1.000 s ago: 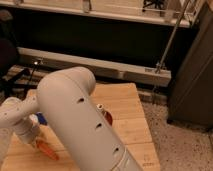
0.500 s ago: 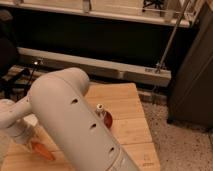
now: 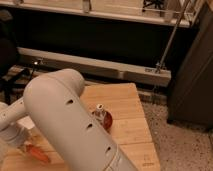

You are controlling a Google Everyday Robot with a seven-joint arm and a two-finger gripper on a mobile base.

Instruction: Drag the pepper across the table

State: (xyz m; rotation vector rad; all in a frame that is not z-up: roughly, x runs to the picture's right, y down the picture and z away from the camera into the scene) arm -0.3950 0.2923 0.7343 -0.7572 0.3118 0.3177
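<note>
The pepper (image 3: 38,152), slim and orange-red, lies on the light-wood table (image 3: 125,100) near its front left corner. My big white arm (image 3: 65,120) fills the foreground and bends down at the left. The gripper (image 3: 26,140) hangs at the arm's end, right above the pepper's near end and seemingly touching it. The arm hides much of the table's left half.
A round dark-red bowl (image 3: 107,121) stands mid-table with a small pale shaker bottle (image 3: 99,111) right by it. A dark cabinet (image 3: 192,75) stands to the right, across a speckled floor. A long metal rail (image 3: 95,65) and a dark wall run behind the table.
The arm has swung slightly left, uncovering more of the bowl and the shaker. The pepper has slid slightly left and toward the table's front edge with the gripper.
</note>
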